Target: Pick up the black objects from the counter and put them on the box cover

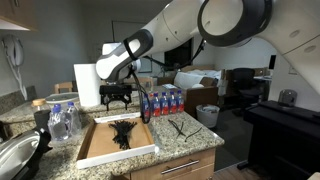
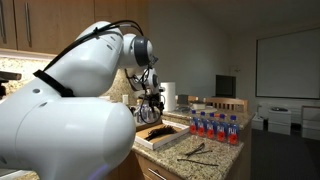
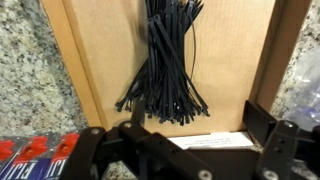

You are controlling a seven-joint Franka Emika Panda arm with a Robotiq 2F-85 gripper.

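A bundle of black zip ties (image 1: 122, 130) lies in the brown cardboard box cover (image 1: 98, 148) on the granite counter. The bundle also shows in an exterior view (image 2: 158, 131) and in the wrist view (image 3: 165, 65), lying on the cover (image 3: 230, 60). More loose black ties (image 1: 181, 127) lie on the counter beside the cover, between it and the counter's end, also seen in an exterior view (image 2: 196, 150). My gripper (image 1: 118, 100) hangs above the cover's far end, open and empty (image 3: 200, 135), clear of the bundle.
A pack of red-and-blue bottles (image 1: 165, 101) stands just behind the loose ties. A paper towel roll (image 1: 87, 85) stands behind the cover. Clear plastic bottles (image 1: 62, 120) and a metal bowl (image 1: 15, 155) sit beside the cover.
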